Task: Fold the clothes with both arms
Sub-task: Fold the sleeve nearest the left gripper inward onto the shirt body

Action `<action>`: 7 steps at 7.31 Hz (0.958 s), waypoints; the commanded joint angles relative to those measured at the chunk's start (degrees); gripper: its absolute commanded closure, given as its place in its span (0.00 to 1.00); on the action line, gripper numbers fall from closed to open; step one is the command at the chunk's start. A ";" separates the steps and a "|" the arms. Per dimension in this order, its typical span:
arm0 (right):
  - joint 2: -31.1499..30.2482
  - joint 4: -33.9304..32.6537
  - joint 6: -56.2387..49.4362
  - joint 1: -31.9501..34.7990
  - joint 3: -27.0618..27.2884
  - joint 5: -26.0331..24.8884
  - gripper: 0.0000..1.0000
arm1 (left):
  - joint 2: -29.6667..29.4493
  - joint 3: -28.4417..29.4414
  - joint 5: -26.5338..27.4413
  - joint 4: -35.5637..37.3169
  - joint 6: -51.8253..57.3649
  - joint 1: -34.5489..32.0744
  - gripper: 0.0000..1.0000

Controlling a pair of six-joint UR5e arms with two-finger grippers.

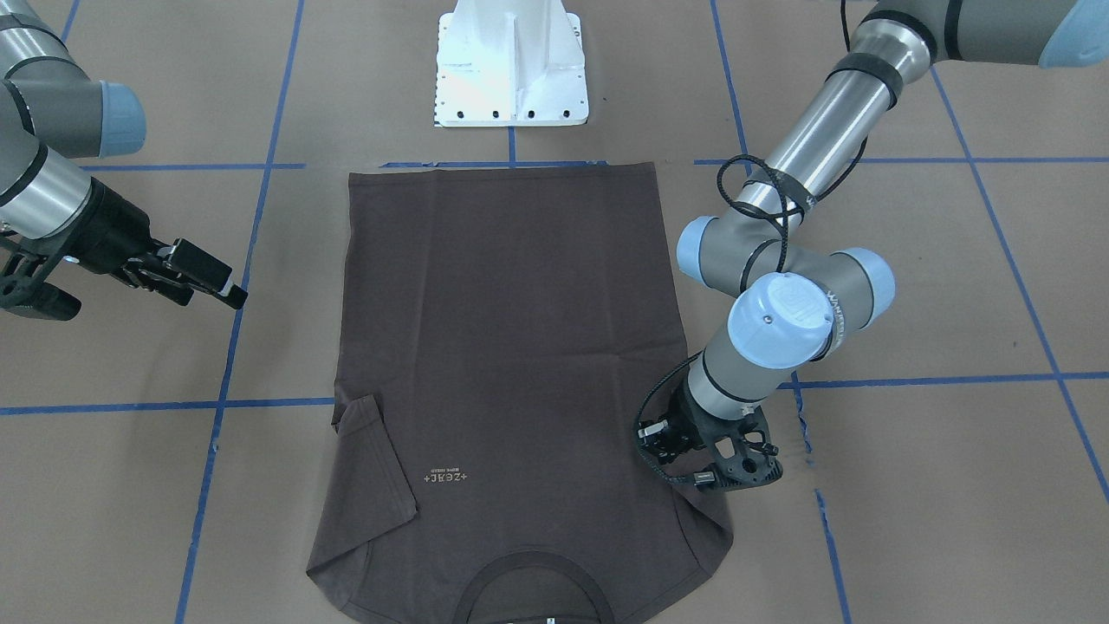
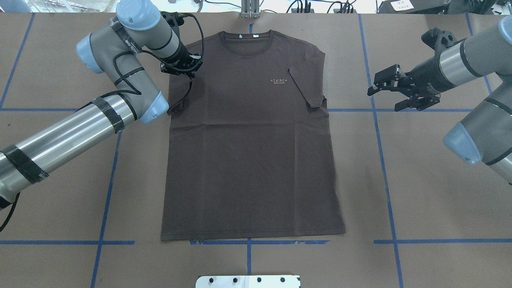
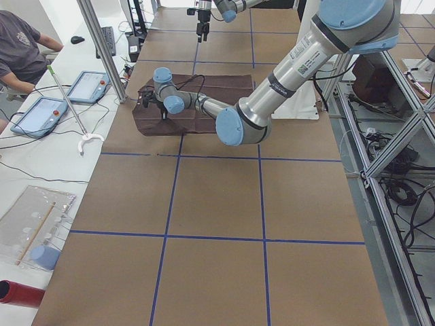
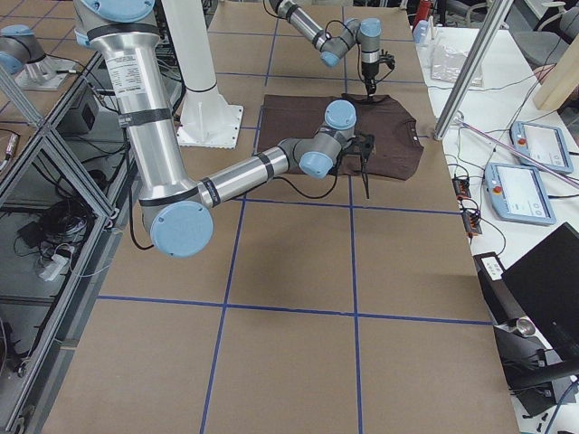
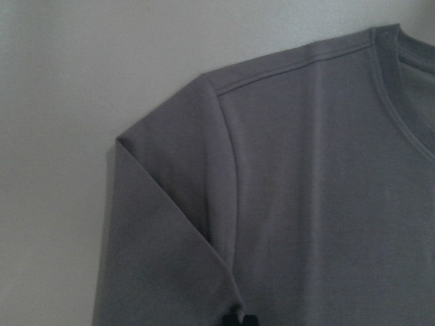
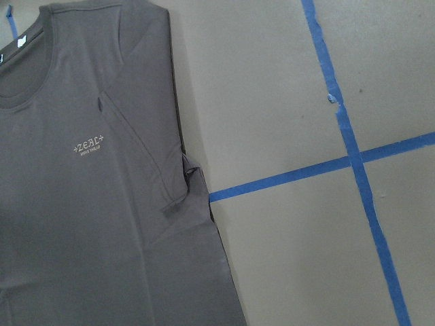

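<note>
Lying flat and chest-up on the brown surface [image 2: 420, 180], the T-shirt [image 2: 248, 160] sits directly below the left fingers [image 2: 182, 71] and well apart from the right fingers [image 2: 386, 78], out beyond their tips. The left fingers point straight down over a corner of the folded sleeve at the chest, away from the collar [image 2: 246, 40]. They are closed, most likely pinching cloth. The sleeve [image 5: 163, 224] beneath them lies folded in against the body along a diagonal crease. The right fingers are spread, hold nothing, and hang above bare surface. The other sleeve [image 2: 306, 86], nearest the right fingers, is folded in over the chest, its hem just beside the pale lettering [image 2: 280, 81]. Blue tape lines [image 2: 384, 160] cross the surface, one running between the right fingers and the shirt.
</note>
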 commanded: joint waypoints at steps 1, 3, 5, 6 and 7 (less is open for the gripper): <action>0.05 0.00 0.03 0.01 -0.05 0.00 0.00 | -1.32 1.03 0.56 -0.23 -0.48 0.54 1.00; 0.05 0.00 0.03 0.01 -0.05 -0.09 0.00 | -1.32 1.12 1.35 -0.41 -0.57 0.89 1.00; 0.05 0.00 0.12 0.01 -0.05 -0.09 0.00 | -1.50 2.08 1.35 -1.98 -0.83 0.89 1.00; 0.05 0.00 0.12 -0.08 -0.05 -0.09 0.00 | -1.58 2.87 1.44 -3.03 -1.01 0.89 1.00; 0.14 0.00 0.12 -0.08 -0.05 0.00 0.00 | -1.85 2.87 1.44 -3.05 -1.18 1.07 1.00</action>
